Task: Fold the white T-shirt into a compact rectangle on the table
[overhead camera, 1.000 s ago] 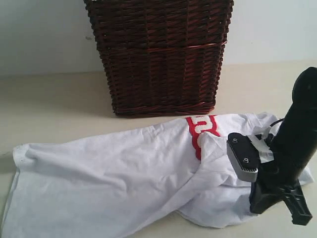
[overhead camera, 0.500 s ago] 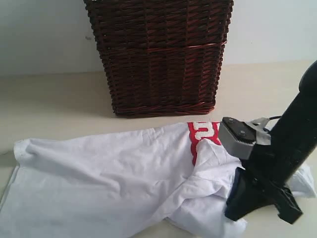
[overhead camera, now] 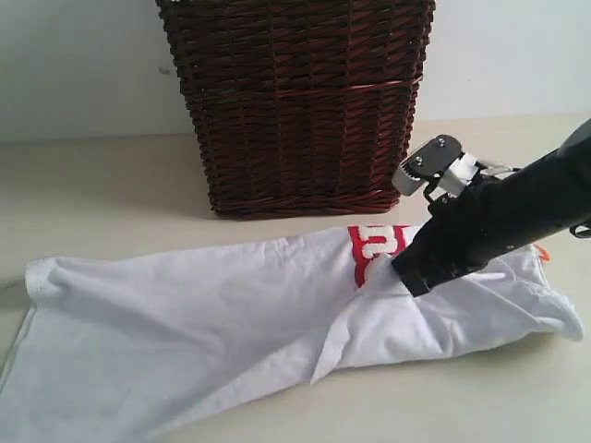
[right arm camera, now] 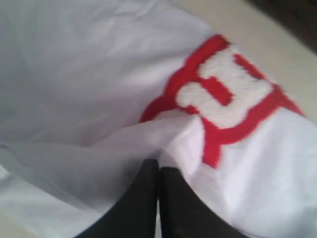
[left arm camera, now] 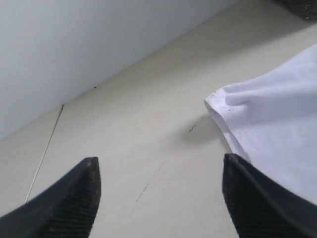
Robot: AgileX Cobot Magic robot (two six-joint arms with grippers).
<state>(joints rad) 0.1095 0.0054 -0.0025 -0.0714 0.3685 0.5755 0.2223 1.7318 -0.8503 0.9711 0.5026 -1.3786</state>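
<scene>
The white T-shirt lies crumpled lengthwise across the table, its red-outlined lettering facing up just in front of the basket. My right gripper comes in from the right and is shut on a raised fold of the shirt beside the lettering; in the right wrist view its closed tips pinch white cloth. My left gripper hangs open over bare table, with a hem corner of the shirt beside one finger. It does not show in the exterior view.
A tall dark wicker basket stands on the table right behind the shirt, against the pale wall. A small orange tag peeks out at the shirt's right end. Bare table shows left of the basket.
My right arm has swung up and back toward the basket, dragging the near edge of the shirt's right part back and to the left. The lettering is more exposed.
</scene>
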